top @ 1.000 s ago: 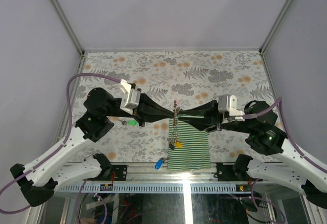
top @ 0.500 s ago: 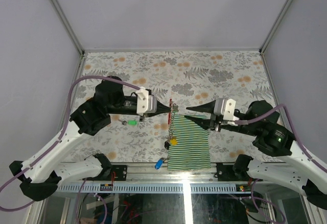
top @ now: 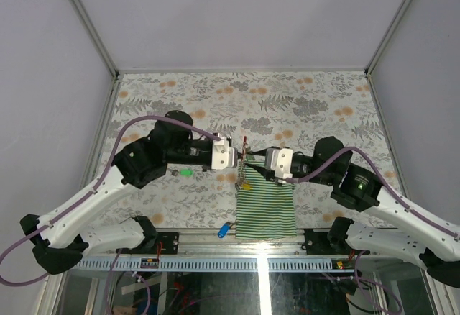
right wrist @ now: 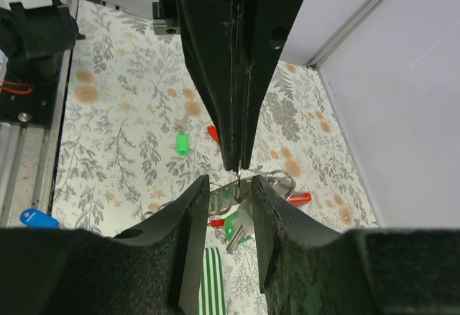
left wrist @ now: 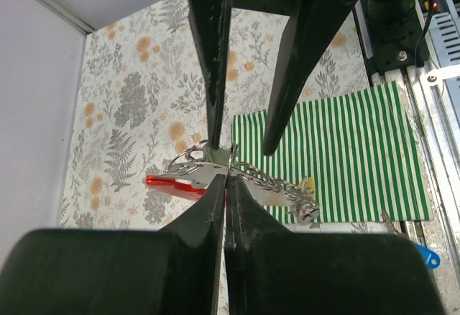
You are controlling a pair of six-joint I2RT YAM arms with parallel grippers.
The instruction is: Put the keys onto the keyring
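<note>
Bright even light, soft shadows, sharp

From above, the keyring [top: 243, 173] is largely hidden between the arms' tips, and its keys [top: 244, 183] are too small to distinguish. A blue tag [right wrist: 36, 218] is in plain view.

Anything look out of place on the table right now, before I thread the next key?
Two strays. The small blue-tagged metal key lies off the green-and-white striped cloth, right at the near edge of the floral tabletop, where it might slip off. The green-tagged key sits alone, left of the cloth.
</note>
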